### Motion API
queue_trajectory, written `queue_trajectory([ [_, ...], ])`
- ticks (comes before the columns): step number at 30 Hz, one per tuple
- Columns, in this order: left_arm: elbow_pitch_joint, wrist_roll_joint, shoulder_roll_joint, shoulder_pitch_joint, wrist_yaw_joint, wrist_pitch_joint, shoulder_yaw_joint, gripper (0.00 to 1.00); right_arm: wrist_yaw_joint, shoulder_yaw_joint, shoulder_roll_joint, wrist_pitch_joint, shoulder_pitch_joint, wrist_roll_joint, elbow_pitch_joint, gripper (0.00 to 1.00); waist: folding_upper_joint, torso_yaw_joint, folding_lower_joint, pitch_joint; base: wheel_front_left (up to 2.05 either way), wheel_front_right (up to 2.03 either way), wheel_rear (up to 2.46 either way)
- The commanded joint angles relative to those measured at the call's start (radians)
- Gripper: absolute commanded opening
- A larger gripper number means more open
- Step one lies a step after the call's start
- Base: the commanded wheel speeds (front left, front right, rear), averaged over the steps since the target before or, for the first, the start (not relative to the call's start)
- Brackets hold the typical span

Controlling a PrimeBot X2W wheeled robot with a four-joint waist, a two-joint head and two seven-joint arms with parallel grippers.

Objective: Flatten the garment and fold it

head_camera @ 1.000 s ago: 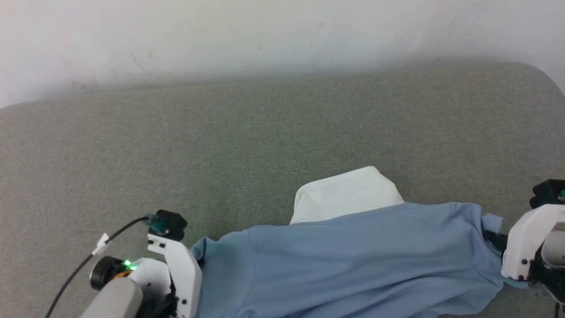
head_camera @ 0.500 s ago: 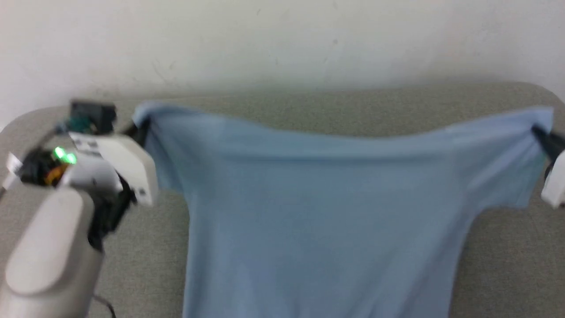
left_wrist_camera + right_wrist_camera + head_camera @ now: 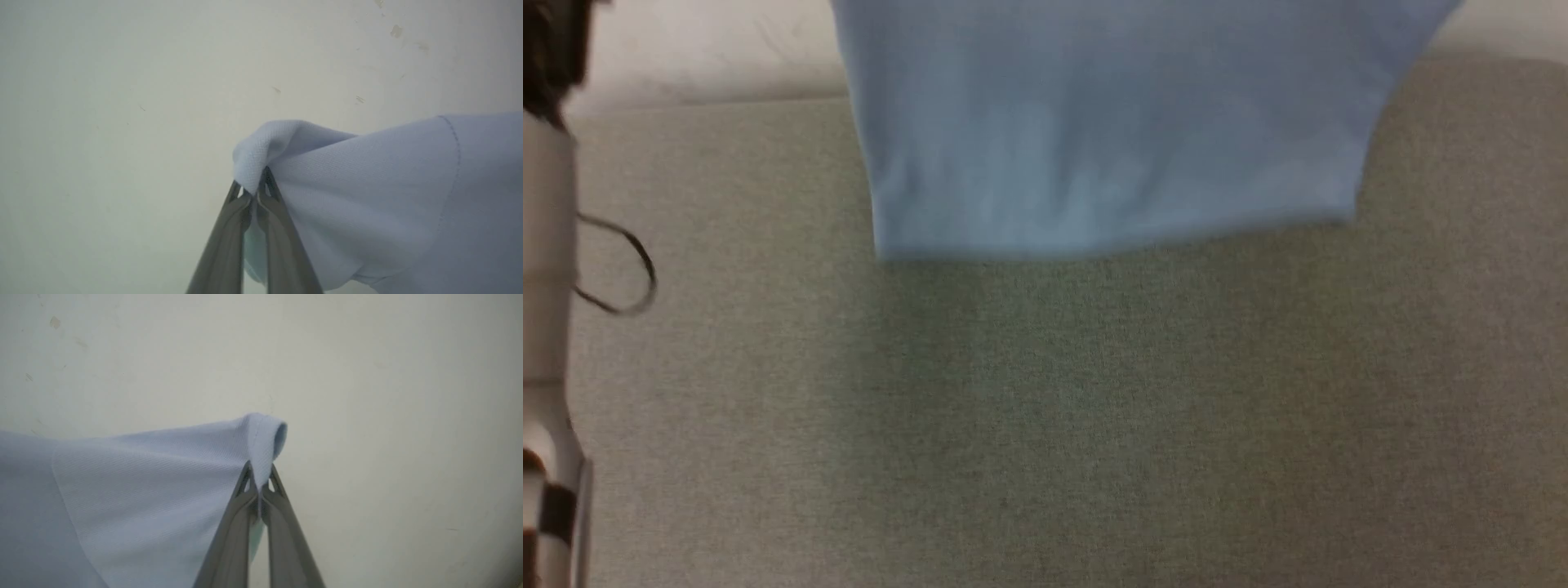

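Observation:
The light-blue garment (image 3: 1107, 131) hangs in the air from the top of the head view, its straight bottom hem free above the grey-green cushion (image 3: 1094, 425). My left gripper (image 3: 255, 185) is shut on a bunched corner of the garment (image 3: 367, 196), seen against the pale wall. My right gripper (image 3: 258, 477) is shut on the opposite corner, where the garment's hem (image 3: 261, 435) curls over the fingertips. The cloth stretches away from each gripper toward the other. A pale forearm (image 3: 547, 327) runs down the head view's left edge.
The grey-green cushion spreads under the hanging cloth, with a pale wall (image 3: 703, 49) right behind it. A thin black cable (image 3: 621, 269) loops off the forearm at the left.
Both grippers have lifted the garment from the cushion up past the top of the head view; its hem now hangs free. The white cloth seen one second ago is out of view.

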Motion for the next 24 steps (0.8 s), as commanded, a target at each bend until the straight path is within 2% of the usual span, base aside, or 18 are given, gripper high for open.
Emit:
queue_trajectory([
  [1, 0.04, 0.018, 0.005, -0.057, 0.01, -0.04, 0.007, 0.0, -0.002, 0.015, -0.002, -0.04, -0.064, -0.014, 0.03, 0.0, 0.0, -0.031, -0.0004, 0.085, 0.0, 0.0, 0.0],
  [6, 0.141, 0.034, 0.007, -0.176, -0.008, -0.148, 0.004, 0.0, -0.002, 0.101, 0.01, -0.128, -0.206, -0.014, 0.117, 0.0, 0.0, -0.044, -0.0004, 0.127, 0.0, 0.0, 0.0],
  [11, 0.235, 0.022, -0.011, -0.178, -0.033, -0.209, -0.005, 0.0, -0.002, 0.2, 0.028, -0.171, -0.236, 0.041, 0.195, 0.0, 0.0, -0.04, -0.0004, 0.153, 0.0, 0.0, 0.0],
  [18, 0.324, -0.007, -0.036, -0.097, -0.064, -0.247, -0.011, 0.0, -0.002, 0.315, 0.053, -0.194, -0.183, 0.125, 0.266, 0.0, 0.0, -0.033, -0.0004, 0.159, 0.0, 0.0, 0.0],
  [24, 0.343, -0.059, -0.05, 0.056, -0.084, -0.272, 0.01, 0.0, -0.002, 0.421, 0.035, -0.208, -0.025, 0.225, 0.249, 0.0, 0.0, -0.022, -0.0004, 0.115, 0.0, 0.0, 0.0],
])
